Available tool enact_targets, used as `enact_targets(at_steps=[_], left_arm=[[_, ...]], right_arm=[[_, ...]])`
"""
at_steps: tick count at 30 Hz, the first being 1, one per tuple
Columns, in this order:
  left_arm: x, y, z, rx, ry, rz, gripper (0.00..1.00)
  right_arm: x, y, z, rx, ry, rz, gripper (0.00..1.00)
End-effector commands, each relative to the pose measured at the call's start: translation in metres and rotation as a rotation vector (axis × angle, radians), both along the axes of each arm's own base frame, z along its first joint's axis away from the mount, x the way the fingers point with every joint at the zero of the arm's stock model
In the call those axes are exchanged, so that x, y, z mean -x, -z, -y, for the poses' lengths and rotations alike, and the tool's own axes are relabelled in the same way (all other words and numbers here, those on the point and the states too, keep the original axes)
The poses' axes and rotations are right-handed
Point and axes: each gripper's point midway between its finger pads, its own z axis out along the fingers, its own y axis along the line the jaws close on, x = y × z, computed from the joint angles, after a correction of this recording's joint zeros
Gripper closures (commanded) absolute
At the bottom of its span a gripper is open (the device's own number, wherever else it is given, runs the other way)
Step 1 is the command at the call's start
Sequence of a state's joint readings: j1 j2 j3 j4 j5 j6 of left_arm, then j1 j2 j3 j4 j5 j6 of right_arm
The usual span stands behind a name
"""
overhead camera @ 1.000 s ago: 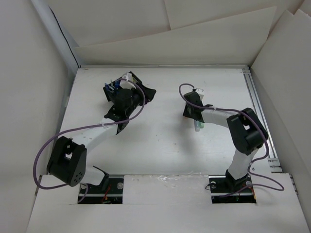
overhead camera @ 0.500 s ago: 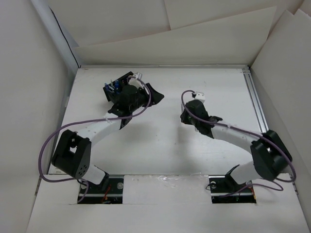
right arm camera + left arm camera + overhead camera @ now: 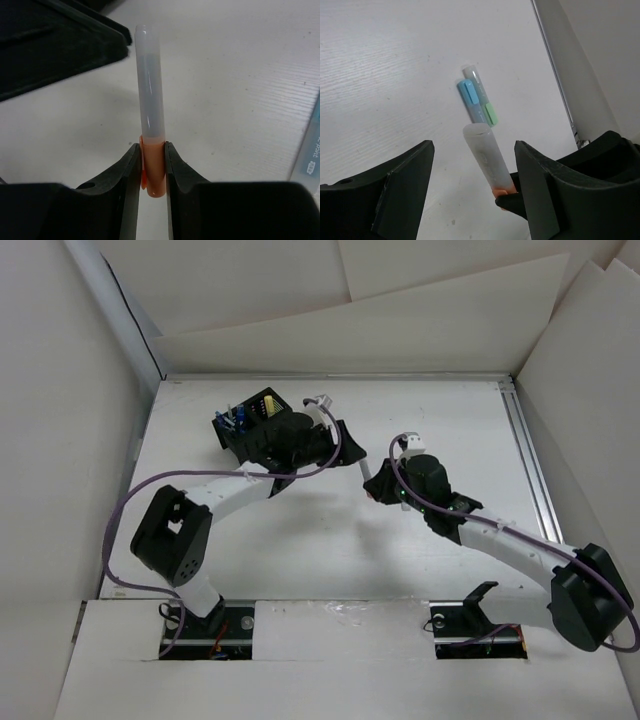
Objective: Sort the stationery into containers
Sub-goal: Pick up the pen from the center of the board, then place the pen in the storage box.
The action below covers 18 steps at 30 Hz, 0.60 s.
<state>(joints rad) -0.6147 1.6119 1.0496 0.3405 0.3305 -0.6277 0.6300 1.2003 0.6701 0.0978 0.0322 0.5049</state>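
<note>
We see right fingers (image 3: 125, 172) clamped on the orange highlighter (image 3: 150, 110) at its orange end, frosted cap sticking out above the surface (image 3: 240, 75); left fingers (image 3: 407, 172) spread wide, holding nothing; light blue highlighter (image 3: 468, 95) and green highlighter (image 3: 490, 113) lie touching on the surface; mesh organizer (image 3: 252, 418) sits far left.

I log a white wood-grain tabletop (image 3: 320, 540), boxed in by tall white sheet panels (image 3: 420, 310) at the back and both sides. A thin grey metal rail (image 3: 534, 475) runs along its right edge. A white board strip (image 3: 340, 655) covers the near edge.
</note>
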Motion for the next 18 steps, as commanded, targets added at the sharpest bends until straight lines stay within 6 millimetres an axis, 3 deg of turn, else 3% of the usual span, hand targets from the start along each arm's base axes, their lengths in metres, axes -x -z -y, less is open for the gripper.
enact_targets(at_steps=[1, 5, 10, 11, 13, 18], left_arm=[[0.008, -0.018, 0.026, 0.008, 0.072, 0.05, 0.38], [0.006, -0.013, 0.033, 0.017, 0.076, 0.041, 0.39], [0.003, -0.007, 0.039, 0.032, 0.083, 0.024, 0.49], [0.003, -0.007, 0.04, 0.037, 0.08, 0.017, 0.61], [0.003, -0.007, 0.04, 0.053, 0.077, 0.022, 0.73], [-0.002, -0.01, 0.039, 0.045, 0.055, 0.024, 0.93]], right_arm=[[0.003, -0.025, -0.016, -0.066, -0.085, 0.079, 1.0], [0.004, -0.031, -0.019, -0.089, -0.112, 0.088, 1.0], [0.004, -0.028, -0.017, -0.091, -0.111, 0.086, 1.0], [0.004, -0.028, -0.017, -0.091, -0.111, 0.086, 1.0], [0.006, -0.023, -0.015, -0.085, -0.111, 0.077, 1.0], [0.003, -0.027, -0.012, -0.095, -0.089, 0.081, 0.99]])
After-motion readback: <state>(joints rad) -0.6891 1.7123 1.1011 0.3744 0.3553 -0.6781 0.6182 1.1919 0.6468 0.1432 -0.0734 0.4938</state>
